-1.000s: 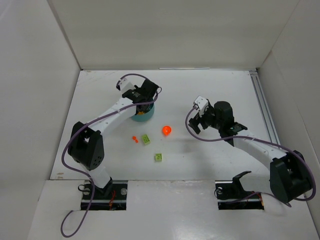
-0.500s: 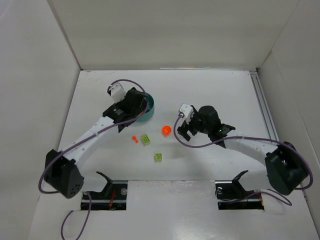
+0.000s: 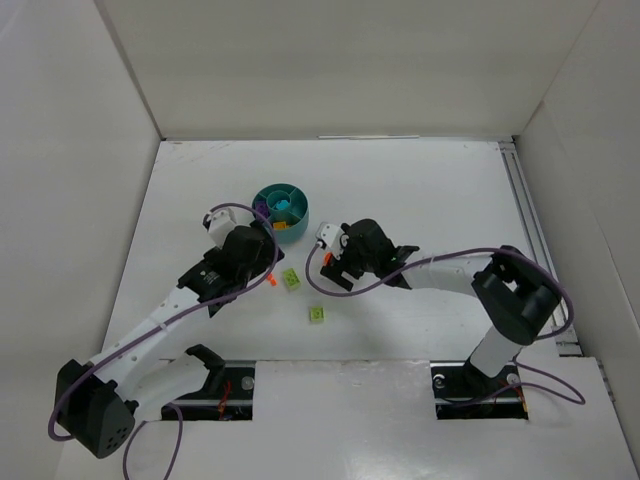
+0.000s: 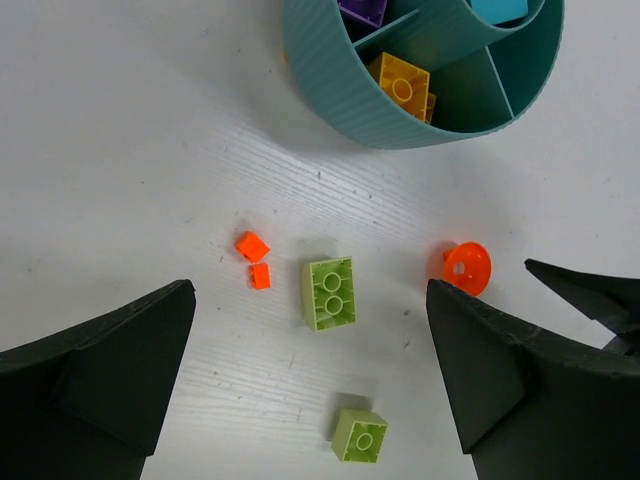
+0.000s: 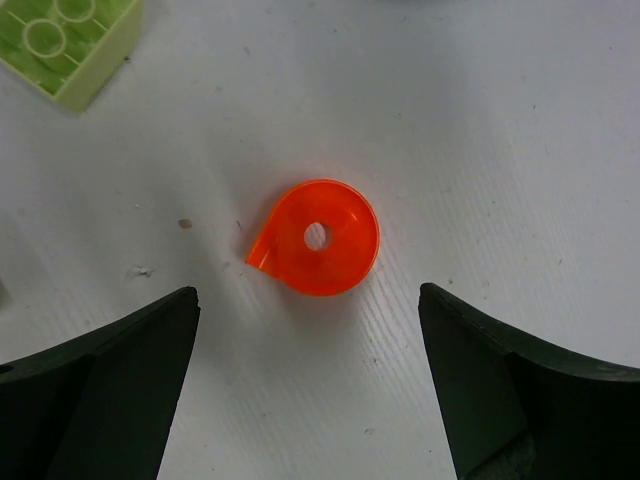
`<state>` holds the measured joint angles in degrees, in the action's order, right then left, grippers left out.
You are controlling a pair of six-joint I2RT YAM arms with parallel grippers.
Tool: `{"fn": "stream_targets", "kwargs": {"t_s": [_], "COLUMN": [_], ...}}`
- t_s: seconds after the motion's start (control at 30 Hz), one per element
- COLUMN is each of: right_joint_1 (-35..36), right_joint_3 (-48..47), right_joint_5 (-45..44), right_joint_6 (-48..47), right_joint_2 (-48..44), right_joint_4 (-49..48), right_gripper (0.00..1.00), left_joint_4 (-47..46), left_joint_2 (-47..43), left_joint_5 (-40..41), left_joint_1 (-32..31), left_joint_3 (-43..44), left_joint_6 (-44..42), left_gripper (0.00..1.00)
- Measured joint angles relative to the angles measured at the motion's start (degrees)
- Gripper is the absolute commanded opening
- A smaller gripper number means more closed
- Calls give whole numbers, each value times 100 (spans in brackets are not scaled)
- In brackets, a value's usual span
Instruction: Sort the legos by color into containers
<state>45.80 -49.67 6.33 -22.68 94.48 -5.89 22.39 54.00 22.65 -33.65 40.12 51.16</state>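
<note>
Right gripper (image 5: 308, 295) has its jaws wide, straddling the rounded orange-red plastic piece (image 5: 315, 238) lying flat on the white table (image 5: 480, 120), lined up for a pinch. Left gripper (image 4: 310, 288) is also wide and empty, above the oblong lime-green lego brick (image 4: 329, 293) near the round teal plastic dish (image 4: 330, 95); likely the next pick.

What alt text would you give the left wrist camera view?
The open left gripper hovers over a white table, its dark fingers framing a long lime green brick, a small lime green brick, two tiny orange pieces and a rounded orange piece. At the top, a teal divided dish holds purple, yellow and blue bricks in separate compartments.
</note>
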Motion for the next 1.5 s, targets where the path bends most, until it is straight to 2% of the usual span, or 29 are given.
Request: {"fn": "stream_targets", "kwargs": {"t_s": [0.37, 0.47, 0.5, 0.57, 1.0, 1.07, 1.13, 1.4, 1.5], "right_joint_1": [0, -2, -7, -13, -50, -50, -76, -160, -229], "right_joint_3": [-437, -590, -616, -671, -804, -804, -804, -798, -802], "right_joint_5": [-387, -402, -393, -358, -22, 7, 26, 280, 446], "right_joint_6": [-55, -68, -66, -70, 0, 4, 13, 11, -26], "right_joint_2": [608, 800, 833, 879, 1060, 1056, 1047, 660, 446], "right_joint_4": [48, 33, 28, 28, -90, -87, -81, -55, -61], "right_gripper": [96, 94, 89, 86, 48, 46, 39, 37, 31], "left_joint_4": [13, 13, 13, 13, 15, 15, 15, 15, 15], "left_joint_2": [-28, -26, -24, -17, -17, -17, -17, -17, -17], "left_joint_5": [33, 46, 55, 74, 186, 190, 208, 286, 315], "left_joint_1": [0, 0, 0, 0, 0, 0, 0, 0, 0], "left_joint_3": [0, 0, 0, 0, 0, 0, 0, 0, 0], "left_joint_6": [13, 13, 13, 13, 13, 13, 13, 33, 42], "left_gripper": [100, 100, 100, 100, 100, 100, 100, 100, 100]}}
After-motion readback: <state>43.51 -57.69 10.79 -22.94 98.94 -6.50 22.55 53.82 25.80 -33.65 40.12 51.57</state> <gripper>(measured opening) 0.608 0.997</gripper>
